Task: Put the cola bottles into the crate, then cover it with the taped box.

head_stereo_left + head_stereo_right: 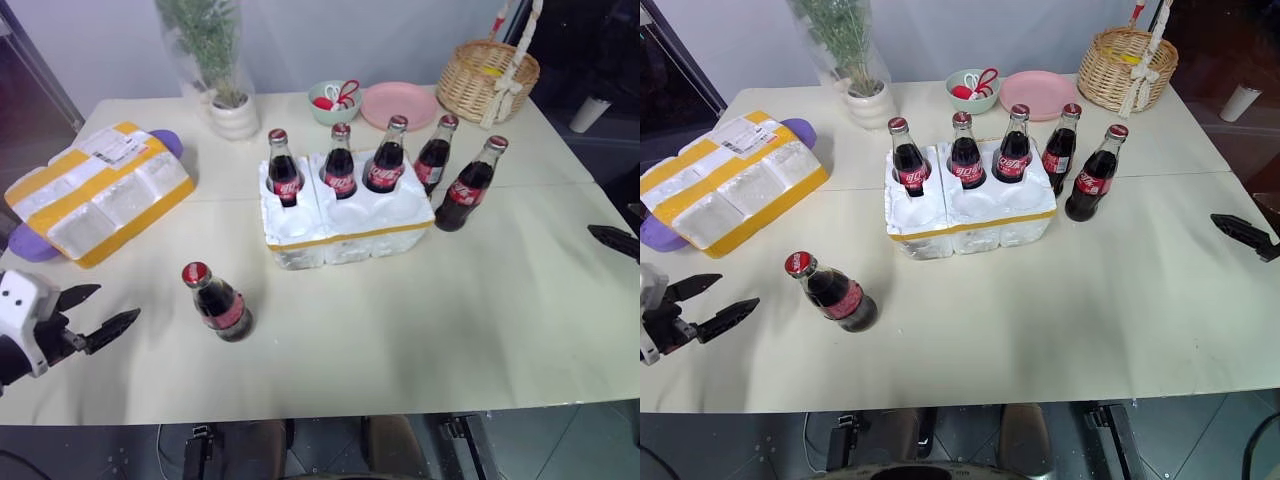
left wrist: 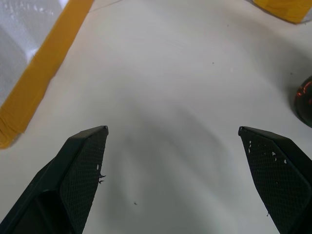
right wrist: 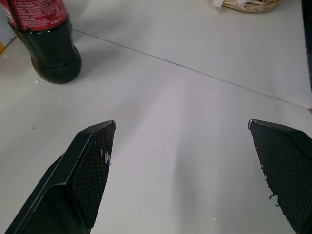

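**Already three bottles in the crate, three still on the table**

Here the crate point(image 1: 345, 225) stands near the middle of the table point(image 1: 480, 320), a thin yellow band round its sides. Three cola bottles stand upright in its back row of wells: one at the left point(image 1: 283, 168), one in the middle point(image 1: 340, 162), one at the right point(image 1: 386, 156). The front wells are bare. Two more bottles stand on the table just beside the crate's right end, one toward the back edge point(image 1: 435, 153), one nearer point(image 1: 470, 185). The sixth bottle point(image 1: 216, 300) stands alone toward the front edge, left of the crate and well apart from it.

The taped box point(image 1: 98, 190) lies near the table's left edge, label up, wide yellow bands across it, resting on something purple point(image 1: 168, 141).

The left gripper point(image 1: 107, 312) hovers at the front left corner, fingers spread wide and holding nothing. The right gripper point(image 3: 183, 161) hangs by the right edge, jaws likewise apart and empty.

Along the back edge sit a potted plant point(image 1: 225, 100), a green bowl point(image 1: 335, 100), a pink plate point(image 1: 398, 104) and a wicker basket point(image 1: 487, 80).
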Robot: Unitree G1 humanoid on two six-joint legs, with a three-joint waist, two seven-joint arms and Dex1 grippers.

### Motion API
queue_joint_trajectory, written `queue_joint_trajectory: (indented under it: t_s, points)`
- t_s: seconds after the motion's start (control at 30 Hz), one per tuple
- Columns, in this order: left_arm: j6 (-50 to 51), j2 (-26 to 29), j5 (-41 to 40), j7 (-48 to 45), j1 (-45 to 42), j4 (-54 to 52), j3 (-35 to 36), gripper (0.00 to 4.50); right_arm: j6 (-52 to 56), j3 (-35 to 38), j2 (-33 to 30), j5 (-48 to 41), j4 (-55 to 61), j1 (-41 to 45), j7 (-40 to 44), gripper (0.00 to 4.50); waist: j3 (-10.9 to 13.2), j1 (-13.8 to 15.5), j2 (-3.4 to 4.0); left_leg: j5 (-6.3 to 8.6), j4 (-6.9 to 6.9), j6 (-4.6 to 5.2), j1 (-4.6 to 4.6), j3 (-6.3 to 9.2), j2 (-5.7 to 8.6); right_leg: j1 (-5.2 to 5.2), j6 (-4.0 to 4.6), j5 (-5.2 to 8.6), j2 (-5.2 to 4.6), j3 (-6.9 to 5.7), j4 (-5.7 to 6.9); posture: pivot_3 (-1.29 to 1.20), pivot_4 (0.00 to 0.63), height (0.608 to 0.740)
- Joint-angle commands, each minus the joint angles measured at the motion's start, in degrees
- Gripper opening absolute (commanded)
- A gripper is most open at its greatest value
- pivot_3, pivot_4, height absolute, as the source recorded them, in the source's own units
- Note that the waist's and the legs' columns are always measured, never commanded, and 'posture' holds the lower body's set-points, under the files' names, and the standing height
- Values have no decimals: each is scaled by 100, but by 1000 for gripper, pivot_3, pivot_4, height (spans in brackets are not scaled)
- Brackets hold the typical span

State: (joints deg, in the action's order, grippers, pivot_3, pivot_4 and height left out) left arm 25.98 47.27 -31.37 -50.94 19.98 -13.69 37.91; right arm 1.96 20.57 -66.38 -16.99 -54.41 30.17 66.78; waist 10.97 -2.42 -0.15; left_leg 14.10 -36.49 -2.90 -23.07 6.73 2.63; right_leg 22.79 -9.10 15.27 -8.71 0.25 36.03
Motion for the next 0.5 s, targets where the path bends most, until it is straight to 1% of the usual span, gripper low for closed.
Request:
queue_joint_trajectory:
  t_s: [0.03,0.23,0.5]
  points:
    - [-1,-42,7,92,-17,-111,96,4485,-165,135,-140,-2,-53,84,-40,4500,0,-1,0,0,0,0,0,-1,0,0,0,0,0,1,0,0,150,737]
    - [94,-80,18,121,39,-136,11,4485,-241,168,-151,-23,-146,35,-54,4500,0,-4,0,0,1,0,2,-3,0,0,-7,-4,1,4,1,0,150,737]
    - [167,-54,-22,24,-33,-83,-37,4485,-35,258,-123,-130,-153,18,-31,4500,0,-4,0,0,1,0,3,-4,0,0,-9,-5,1,6,1,0,150,737]
